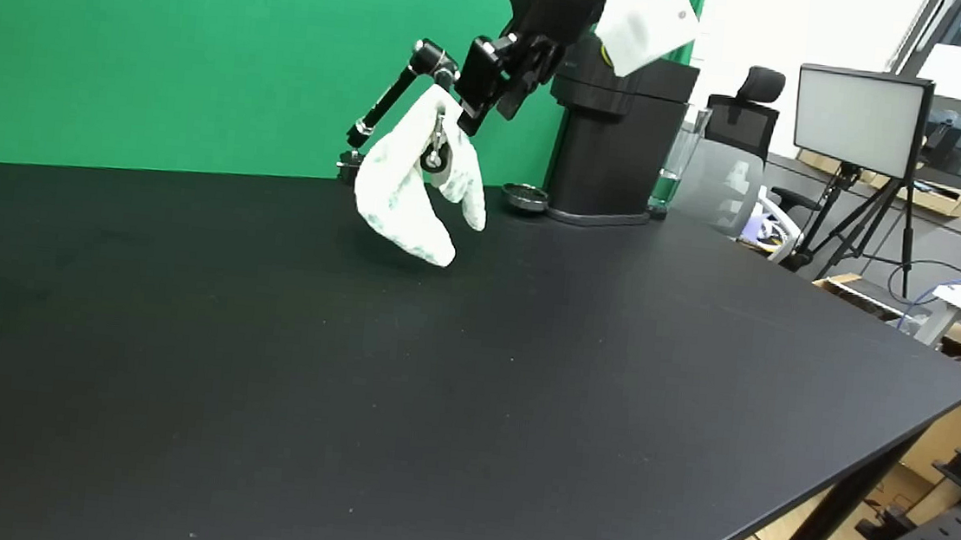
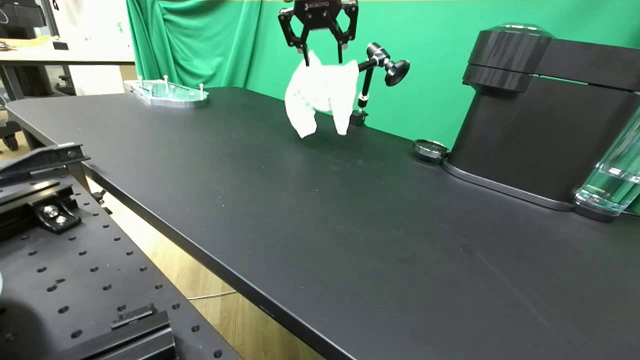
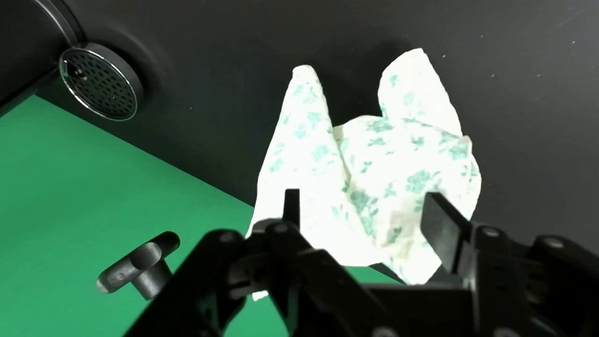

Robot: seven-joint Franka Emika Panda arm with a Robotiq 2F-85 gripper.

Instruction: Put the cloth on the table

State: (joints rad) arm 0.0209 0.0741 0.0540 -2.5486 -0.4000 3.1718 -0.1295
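Note:
The cloth (image 1: 396, 189) is white with green flowers. In both exterior views it hangs draped over a black jointed stand (image 1: 391, 104), above the black table (image 1: 434, 405). It also shows in an exterior view (image 2: 320, 90) and in the wrist view (image 3: 393, 164). My gripper (image 2: 323, 61) is open at the upper part of the cloth. In the wrist view, the fingers (image 3: 360, 201) are wide apart with cloth showing between and beyond them. Whether a finger touches the cloth I cannot tell. The stand's knob (image 3: 140, 264) shows at lower left in the wrist view.
A black coffee machine (image 2: 530, 125) with a clear water tank (image 2: 607, 175) stands by the green backdrop (image 1: 204, 54). A round drip tray (image 2: 431, 149) lies beside it, also in the wrist view (image 3: 99, 83). A clear plate with pegs (image 2: 170, 95) sits at the table's far end.

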